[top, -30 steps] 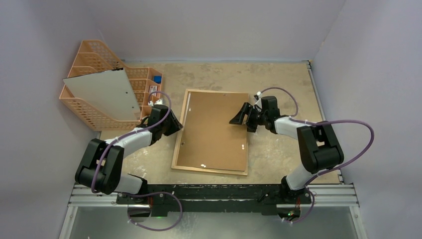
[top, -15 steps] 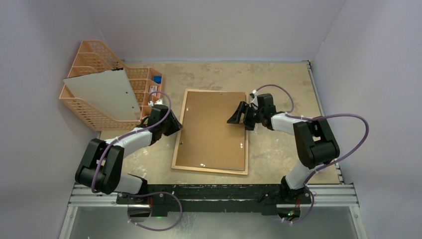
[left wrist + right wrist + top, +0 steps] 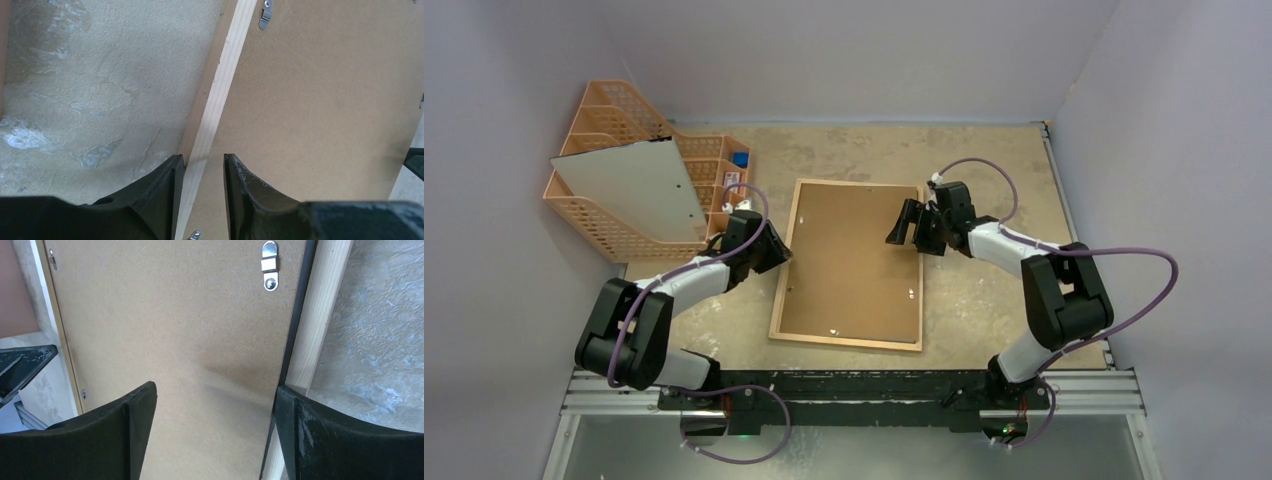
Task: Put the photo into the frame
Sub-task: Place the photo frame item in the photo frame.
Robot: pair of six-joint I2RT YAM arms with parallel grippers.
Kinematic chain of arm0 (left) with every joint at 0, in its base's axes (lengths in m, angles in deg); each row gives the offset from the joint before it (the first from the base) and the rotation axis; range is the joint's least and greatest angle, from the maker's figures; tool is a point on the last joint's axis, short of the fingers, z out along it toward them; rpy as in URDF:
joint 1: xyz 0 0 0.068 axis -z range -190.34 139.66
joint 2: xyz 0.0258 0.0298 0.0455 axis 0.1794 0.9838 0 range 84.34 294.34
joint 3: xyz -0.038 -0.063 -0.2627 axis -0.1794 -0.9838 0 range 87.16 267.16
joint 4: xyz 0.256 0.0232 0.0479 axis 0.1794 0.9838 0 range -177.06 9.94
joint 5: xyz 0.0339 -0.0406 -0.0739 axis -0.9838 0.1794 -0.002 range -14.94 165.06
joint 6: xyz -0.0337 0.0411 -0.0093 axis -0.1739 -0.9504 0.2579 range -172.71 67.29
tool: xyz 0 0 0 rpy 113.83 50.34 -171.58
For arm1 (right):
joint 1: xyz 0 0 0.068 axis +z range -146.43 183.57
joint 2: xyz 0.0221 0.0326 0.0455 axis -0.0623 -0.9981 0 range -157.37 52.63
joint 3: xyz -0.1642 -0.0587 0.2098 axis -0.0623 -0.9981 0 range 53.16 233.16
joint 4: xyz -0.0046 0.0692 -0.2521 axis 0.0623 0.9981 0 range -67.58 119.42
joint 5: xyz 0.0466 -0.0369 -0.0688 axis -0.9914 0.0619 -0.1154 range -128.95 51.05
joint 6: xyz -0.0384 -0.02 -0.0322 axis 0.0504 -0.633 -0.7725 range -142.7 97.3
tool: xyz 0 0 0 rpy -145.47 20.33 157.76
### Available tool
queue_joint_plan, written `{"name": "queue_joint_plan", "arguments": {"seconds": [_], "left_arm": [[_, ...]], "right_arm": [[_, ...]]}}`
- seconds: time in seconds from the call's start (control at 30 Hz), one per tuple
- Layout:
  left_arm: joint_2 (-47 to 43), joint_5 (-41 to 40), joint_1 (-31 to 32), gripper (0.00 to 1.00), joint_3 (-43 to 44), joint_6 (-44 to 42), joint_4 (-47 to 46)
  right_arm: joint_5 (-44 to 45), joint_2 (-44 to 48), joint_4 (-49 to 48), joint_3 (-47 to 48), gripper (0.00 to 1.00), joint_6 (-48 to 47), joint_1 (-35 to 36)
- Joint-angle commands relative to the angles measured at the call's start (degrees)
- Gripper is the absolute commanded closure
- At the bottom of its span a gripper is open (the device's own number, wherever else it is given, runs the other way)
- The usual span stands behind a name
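Left gripper [image 3: 202, 167] is part open astride the frame's [image 3: 844, 342] left rail; right gripper [image 3: 215, 392] is hovering wide open over its right edge.

One bench [image 3: 984, 160] carries one wooden frame [image 3: 848, 342] with one brown panel [image 3: 849, 260] in it. Small metal clips [image 3: 269, 265] dot the panel's edges, too tiny from above for a sure count. At the back left there is one orange mesh organizer [image 3: 589, 225], one pale grey sheet [image 3: 629, 190] leaning in it and one small blue thing [image 3: 740, 158]. There are two arms, the left arm [image 3: 679, 282] and the right arm [image 3: 1024, 250], and two grippers, the left gripper [image 3: 778, 254] and the right gripper [image 3: 903, 226].
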Motion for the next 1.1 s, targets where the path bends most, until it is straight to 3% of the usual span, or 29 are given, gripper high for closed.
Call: {"name": "queue_joint_plan", "arguments": {"seconds": [0.0, 0.3, 0.6, 0.83, 1.0, 1.07], "left_arm": [[-0.2, 0.6, 0.0, 0.62, 1.7, -1.2, -1.7], [0.5, 3.2, 0.0, 0.62, 1.3, -1.0, -3.2], [0.3, 2.3, 0.0, 0.62, 1.4, -1.5, -2.4], [-0.7, -0.1, 0.0, 0.53, 1.9, -2.6, -0.5], [-0.7, 0.5, 0.0, 0.50, 2.0, -3.0, 0.3], [-0.9, 1.2, 0.0, 0.50, 1.7, -3.1, 0.9]], "right_arm": [[4.7, 3.1, 4.0, 1.4, 0.15, -2.3, 0.9], [-1.0, 1.7, 2.4, 0.7, 0.27, -0.1, 1.3], [6.7, 5.3, 9.0, 3.0, 0.24, -2.8, 1.3], [15.2, 9.9, 14.9, 2.9, 0.21, -4.4, 1.3], [14.7, 11.7, 11.5, 1.1, 0.22, -5.1, 1.3], [10.6, 13.0, 9.3, -1.0, 0.24, -5.0, 1.4]]}}
